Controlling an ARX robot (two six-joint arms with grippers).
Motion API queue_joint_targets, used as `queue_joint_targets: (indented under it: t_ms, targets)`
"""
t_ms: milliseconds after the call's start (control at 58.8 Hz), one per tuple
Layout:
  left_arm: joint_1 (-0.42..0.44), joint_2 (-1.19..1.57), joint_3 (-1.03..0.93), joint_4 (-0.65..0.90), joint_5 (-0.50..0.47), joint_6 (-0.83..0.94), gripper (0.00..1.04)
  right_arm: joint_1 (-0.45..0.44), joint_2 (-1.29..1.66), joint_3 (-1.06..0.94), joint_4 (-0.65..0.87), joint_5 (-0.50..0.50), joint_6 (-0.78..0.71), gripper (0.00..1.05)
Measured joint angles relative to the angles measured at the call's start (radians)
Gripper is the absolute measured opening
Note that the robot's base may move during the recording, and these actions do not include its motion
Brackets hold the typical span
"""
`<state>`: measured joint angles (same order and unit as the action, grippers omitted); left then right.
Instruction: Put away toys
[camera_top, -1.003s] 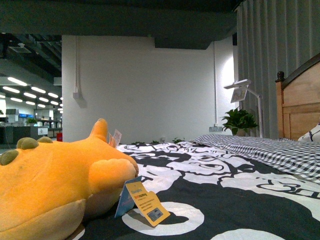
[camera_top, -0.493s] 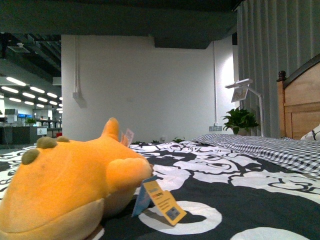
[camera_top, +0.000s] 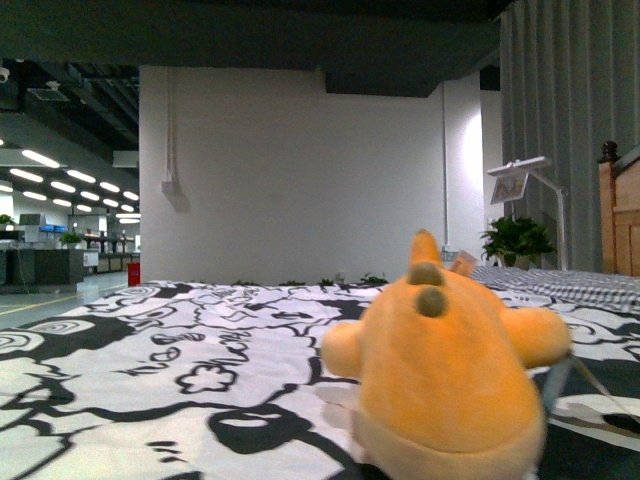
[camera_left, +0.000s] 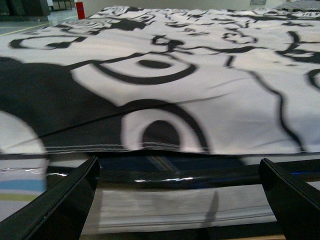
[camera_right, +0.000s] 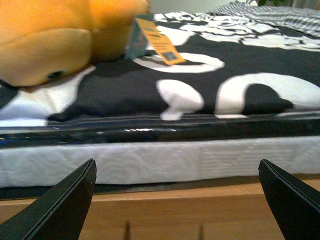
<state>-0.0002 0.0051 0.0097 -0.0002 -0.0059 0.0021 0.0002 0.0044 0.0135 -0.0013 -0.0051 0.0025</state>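
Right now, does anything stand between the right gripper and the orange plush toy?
No object lies between them. The open right gripper faces the mattress side, though, lower than the plush toy on the bedspread, so it would likely need to rise first.

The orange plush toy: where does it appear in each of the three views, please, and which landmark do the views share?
Front view: the orange plush toy fills the lower right, lying on the bed.
Left wrist view: not in the picture; only the black-and-white bedcover shows.
Right wrist view: the orange plush toy lies on the bedcover beyond the mattress edge, beside a yellow tag.
Shared landmark: the black-and-white bedcover, seen in all three views.
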Motion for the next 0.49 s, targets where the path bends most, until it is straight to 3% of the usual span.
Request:
queue_joint_targets:
  t_ms: [493]
  targets:
    - [0.000, -0.001, 0.000, 0.000, 0.002, 0.000, 0.99, 0.000, 0.000, 0.000, 0.000, 0.001, 0.000, 0.98]
